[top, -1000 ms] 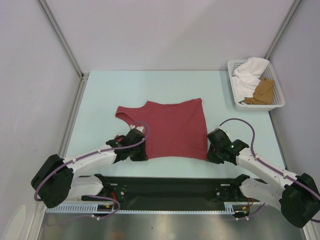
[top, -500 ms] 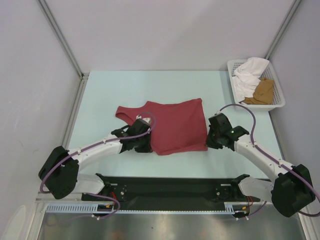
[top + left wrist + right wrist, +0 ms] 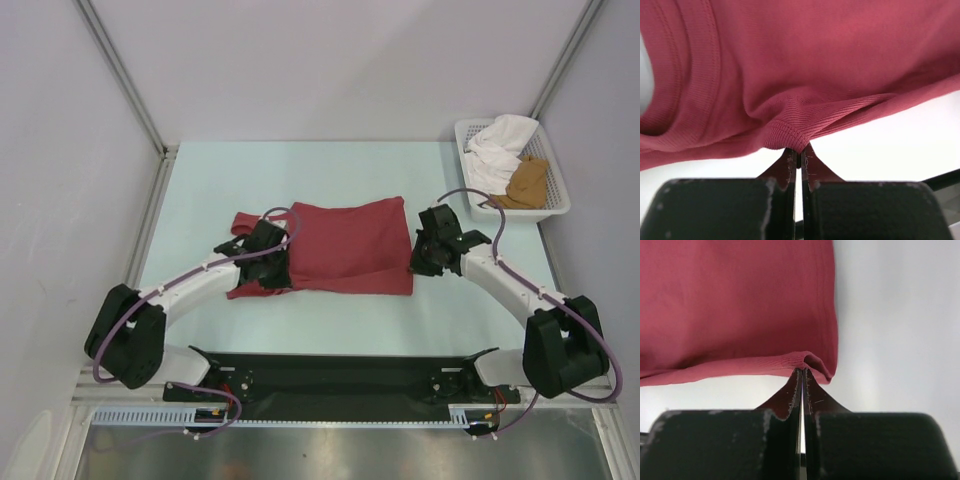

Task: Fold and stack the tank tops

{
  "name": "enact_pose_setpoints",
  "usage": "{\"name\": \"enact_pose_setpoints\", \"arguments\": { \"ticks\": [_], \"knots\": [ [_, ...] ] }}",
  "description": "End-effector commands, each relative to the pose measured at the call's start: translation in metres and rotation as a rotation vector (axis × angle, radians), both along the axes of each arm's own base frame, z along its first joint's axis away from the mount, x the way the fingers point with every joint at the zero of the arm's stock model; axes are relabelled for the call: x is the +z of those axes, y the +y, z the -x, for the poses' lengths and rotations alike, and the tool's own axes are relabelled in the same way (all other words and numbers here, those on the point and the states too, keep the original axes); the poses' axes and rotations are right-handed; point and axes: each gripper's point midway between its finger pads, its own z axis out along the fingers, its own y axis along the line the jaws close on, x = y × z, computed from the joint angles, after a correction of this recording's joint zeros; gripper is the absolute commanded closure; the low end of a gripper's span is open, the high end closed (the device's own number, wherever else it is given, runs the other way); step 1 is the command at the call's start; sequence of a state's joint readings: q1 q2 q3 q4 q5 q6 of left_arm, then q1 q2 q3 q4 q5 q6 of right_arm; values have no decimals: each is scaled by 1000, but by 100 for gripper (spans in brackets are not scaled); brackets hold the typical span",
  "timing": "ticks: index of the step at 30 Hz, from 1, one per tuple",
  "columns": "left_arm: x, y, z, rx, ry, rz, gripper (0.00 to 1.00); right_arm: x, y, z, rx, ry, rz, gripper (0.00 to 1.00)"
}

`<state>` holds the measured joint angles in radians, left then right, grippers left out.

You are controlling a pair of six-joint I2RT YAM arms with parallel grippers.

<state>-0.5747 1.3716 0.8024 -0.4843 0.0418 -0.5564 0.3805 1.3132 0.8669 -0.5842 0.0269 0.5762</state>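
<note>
A dark red tank top lies on the pale table, its near hem lifted and carried back over the rest so the cloth is doubled. My left gripper is shut on the hem's left end, near a shoulder strap; its pinch on the ribbed edge fills the left wrist view. My right gripper is shut on the hem's right corner. A tan-brown tank top lies crumpled in the white basket at the back right.
White cloth fills the far part of the basket. Grey walls with metal posts enclose the table on three sides. A black base rail runs along the near edge between the arm mounts.
Both grippers have carried the red top's near hem away from me, towards its far edge. The visible cloth has become shorter front to back, and both arms have stretched out.
</note>
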Motion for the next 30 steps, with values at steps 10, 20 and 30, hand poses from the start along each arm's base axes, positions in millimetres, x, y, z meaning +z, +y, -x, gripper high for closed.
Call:
{"name": "enact_pose_setpoints", "arguments": {
  "ticks": [10, 20, 30],
  "knots": [
    [15, -2, -37, -8, -31, 22, 99, 22, -4, -60, -15, -96, -13, 99],
    [11, -5, -61, 1, -9, 14, 99, 14, -7, -86, -28, -85, -31, 98],
    [4, -2, -82, 22, 9, 30, 98, -2, -7, -111, -37, -53, -30, 98]
  ]
}}
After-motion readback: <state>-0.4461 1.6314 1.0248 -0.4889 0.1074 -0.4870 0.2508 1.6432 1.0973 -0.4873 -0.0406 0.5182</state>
